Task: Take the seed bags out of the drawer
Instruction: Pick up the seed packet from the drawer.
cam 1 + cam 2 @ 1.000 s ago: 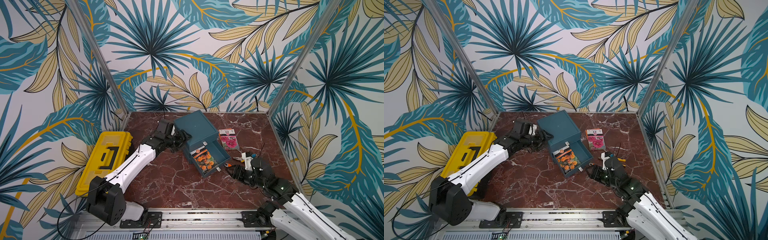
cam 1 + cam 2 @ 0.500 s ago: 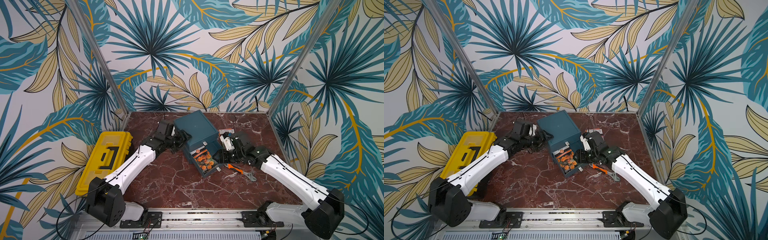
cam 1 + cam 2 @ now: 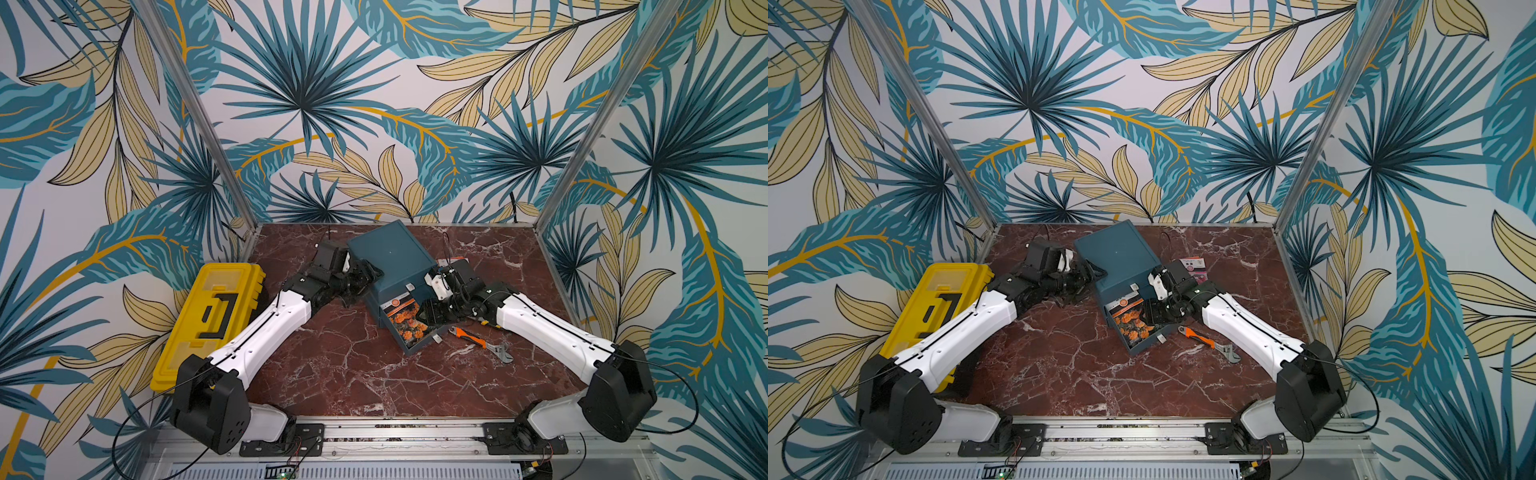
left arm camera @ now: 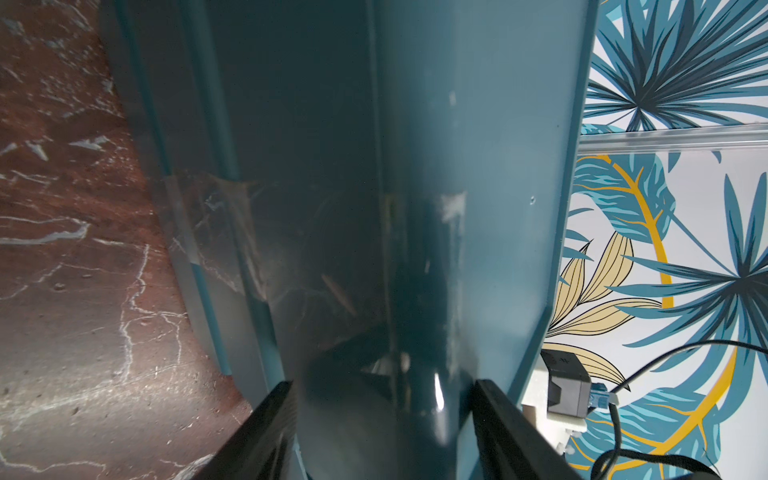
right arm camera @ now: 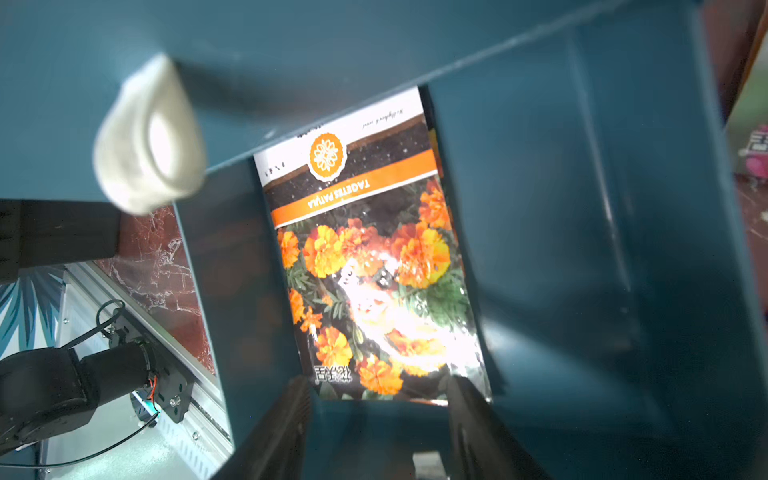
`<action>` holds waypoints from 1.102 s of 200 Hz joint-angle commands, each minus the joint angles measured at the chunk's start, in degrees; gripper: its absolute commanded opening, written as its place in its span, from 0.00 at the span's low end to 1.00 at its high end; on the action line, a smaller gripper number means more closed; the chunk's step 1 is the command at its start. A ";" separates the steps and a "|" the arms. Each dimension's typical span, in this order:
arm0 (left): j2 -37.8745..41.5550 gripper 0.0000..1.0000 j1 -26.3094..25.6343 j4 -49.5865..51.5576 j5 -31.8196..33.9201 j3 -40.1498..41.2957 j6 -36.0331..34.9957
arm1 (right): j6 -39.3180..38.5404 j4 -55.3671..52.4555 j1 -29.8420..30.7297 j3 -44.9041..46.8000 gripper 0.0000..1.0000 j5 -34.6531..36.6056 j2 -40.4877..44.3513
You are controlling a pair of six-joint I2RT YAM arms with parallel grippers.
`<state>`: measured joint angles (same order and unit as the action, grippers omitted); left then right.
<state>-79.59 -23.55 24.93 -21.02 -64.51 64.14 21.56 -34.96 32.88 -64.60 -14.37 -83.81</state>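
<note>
Containers first, in both top views: you have one blue cabinet (image 3: pixel 390 257) at mid-bench, its drawer (image 3: pixel 424 345) pulled out toward the near right, and one closed yellow toolbox (image 3: pixel 212 316) at the left edge. The drawer holds the orange seed bag (image 3: pixel 405 322), lying flat. The right gripper (image 3: pixel 428 313) hangs over the bag's right side and covers part of it. Your second packet, the pink seed bag (image 3: pixel 1196 268), lies out on the bench (image 3: pixel 1059 374) just right of the cabinet, partly hidden behind the right arm. That makes two bags you can count, plus one orange-handled wrench (image 3: pixel 482 345) on the bench right of the drawer. The left gripper (image 3: pixel 365 274) sits against the cabinet's left side.

Left wrist view: your left gripper (image 4: pixel 382 399) has its fingers on either side of the cabinet (image 4: pixel 478 166). The blue body fills the gap and meets both fingers, so it grips the cabinet.

Right wrist view: your right gripper (image 5: pixel 378 399) is partly spread and empty, just over one end of the orange seed bag (image 5: pixel 365 257). The bag lies on the floor of the drawer (image 5: pixel 561 208), and its other end runs under the blue panel with one white knob (image 5: pixel 149 137). Glare washes out part of the print. A thin orange edge shows beside the bag, and you cannot tell whether another bag lies beneath.
</note>
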 commanded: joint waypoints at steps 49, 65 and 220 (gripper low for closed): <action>1.10 0.70 -0.12 3.10 1.85 2.37 0.29 | -1.53 2.58 -0.02 -1.67 0.57 1.72 -4.98; 1.12 0.70 -0.09 3.30 1.86 2.37 0.29 | -1.25 3.29 -0.02 -1.74 0.57 1.80 -5.91; 0.51 0.70 -0.18 4.12 1.97 1.18 0.16 | 1.11 4.46 -0.20 -3.78 0.56 4.70 -10.17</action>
<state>-79.15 -23.57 25.17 -19.68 -64.47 64.84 22.04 -31.55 32.88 -67.81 -11.16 -92.14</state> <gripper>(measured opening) 0.701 0.562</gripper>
